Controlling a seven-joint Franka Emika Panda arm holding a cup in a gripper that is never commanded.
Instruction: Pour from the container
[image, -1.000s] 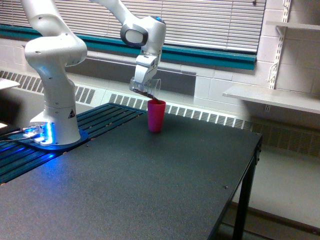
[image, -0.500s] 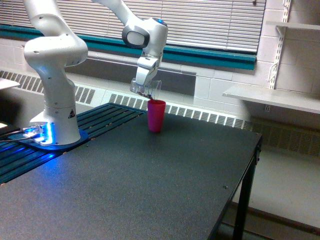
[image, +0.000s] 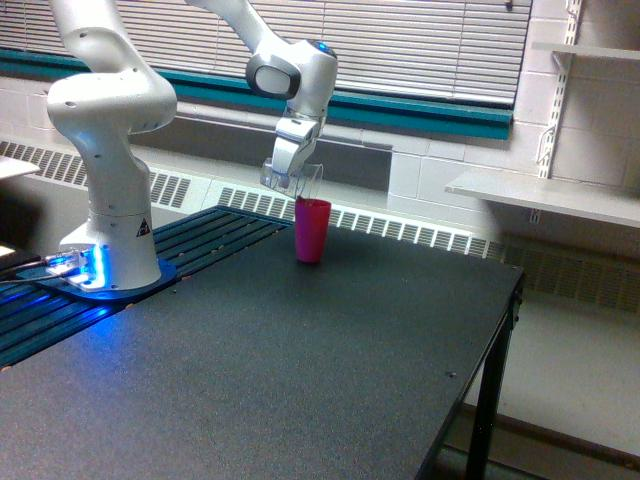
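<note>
While the arm holds its place above the table (image: 300, 370), the gripper (image: 284, 176) pinches the container (image: 303, 180), a small clear beaker that hangs just above and slightly to the exterior view's left of the pink cup (image: 312, 230). Compared with a second ago, the wrist has kept its height and rolled back, so the container sits less steeply tipped and its lip has drawn away from the pink cup's rim. The brownish contents, visible earlier near the lip, can hardly be made out now. That suggests the pour is finishing or already done, though the arm is keeping the container tipped over the pink cup.
</note>
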